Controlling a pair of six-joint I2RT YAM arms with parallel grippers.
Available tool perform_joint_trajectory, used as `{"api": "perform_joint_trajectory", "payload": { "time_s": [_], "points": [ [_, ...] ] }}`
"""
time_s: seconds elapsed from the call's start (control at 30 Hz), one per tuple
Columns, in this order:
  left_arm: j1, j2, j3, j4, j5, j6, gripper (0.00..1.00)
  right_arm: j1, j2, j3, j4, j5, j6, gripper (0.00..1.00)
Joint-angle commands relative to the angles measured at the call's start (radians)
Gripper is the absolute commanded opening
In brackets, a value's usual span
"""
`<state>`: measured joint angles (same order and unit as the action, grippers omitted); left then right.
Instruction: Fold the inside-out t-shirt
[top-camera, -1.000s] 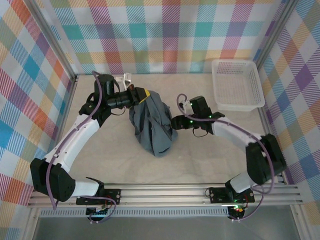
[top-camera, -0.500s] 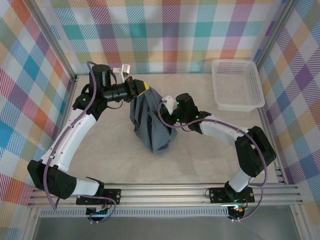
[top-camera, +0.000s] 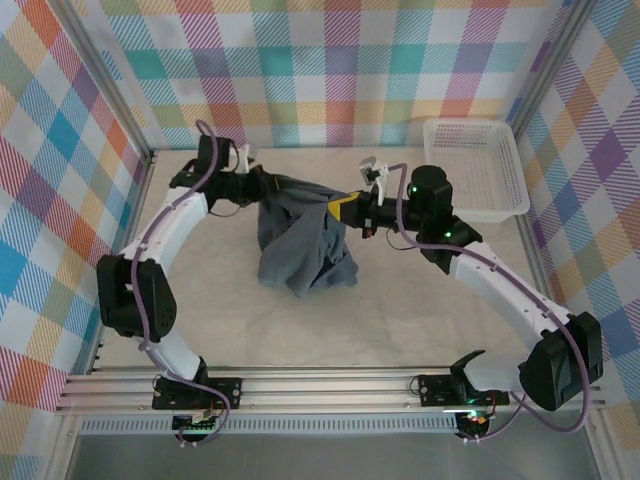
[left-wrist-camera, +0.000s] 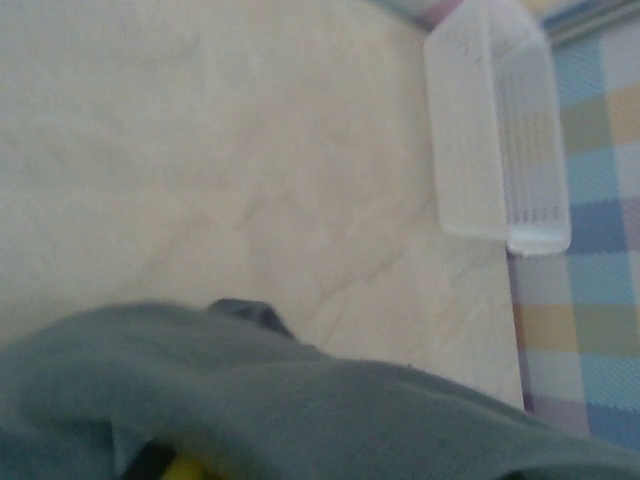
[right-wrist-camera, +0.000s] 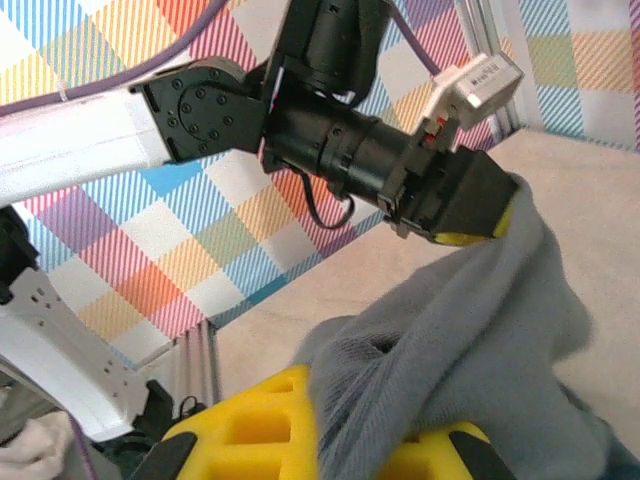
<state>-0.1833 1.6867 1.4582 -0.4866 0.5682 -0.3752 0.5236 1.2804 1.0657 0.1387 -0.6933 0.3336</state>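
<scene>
Inside-out t-shirt (top-camera: 300, 245): dark slate-grey, bunched, at the middle of the bench (top-camera: 420, 300). Its upper edge is lifted and stretched between the two end effectors, and the rest hangs down in folds to a crumpled lower end lying on the surface.

Left end effector (top-camera: 266, 185): at the upper left corner of the garment, pointing right. From the right wrist view the cloth rises in a peak to its yellow-tipped end (right-wrist-camera: 480, 225) and touches it. The fingers are nearly shut, still pinching the cloth.

Left wrist view: grey fabric (left-wrist-camera: 300, 400) drapes across the bottom of the picture, with a scrap of yellow just under it at the lower edge. Bare bench (left-wrist-camera: 200, 150) lies beyond.

Right end effector (top-camera: 343, 210): at the upper right corner of the garment, pointing left, closed tight on a gather of the fabric. In its own wrist view, grey cloth (right-wrist-camera: 470, 330) runs down between the yellow fingers (right-wrist-camera: 262, 415).

White mesh basket (top-camera: 470, 124): at the far right corner of the bench, well apart from the garment. It appears blurred in the left wrist view (left-wrist-camera: 495, 130).

Surround: plaid fabric walls (top-camera: 330, 70) on three sides.
</scene>
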Motion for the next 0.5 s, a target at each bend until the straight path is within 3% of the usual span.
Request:
{"api": "perform_joint_trajectory", "payload": {
  "time_s": [0.0, 0.1, 0.3, 0.47],
  "points": [
    [0.027, -0.082, 0.006, 0.001, -0.069, 0.058, 0.37, -0.012, 0.007, 0.020, 0.024, -0.036, 0.102, 0.00],
    [0.015, -0.197, -0.038, -0.023, -0.068, 0.040, 0.53, -0.019, 0.050, 0.077, -0.087, 0.047, 0.107, 0.00],
    [-0.188, -0.456, -0.242, 0.060, -0.157, -0.092, 0.60, -0.019, 0.104, 0.106, -0.083, 0.053, 0.134, 0.00],
    [-0.344, -0.435, -0.274, 0.109, -0.210, -0.085, 0.67, -0.019, 0.127, 0.120, -0.071, 0.009, 0.149, 0.00]
  ]
}}
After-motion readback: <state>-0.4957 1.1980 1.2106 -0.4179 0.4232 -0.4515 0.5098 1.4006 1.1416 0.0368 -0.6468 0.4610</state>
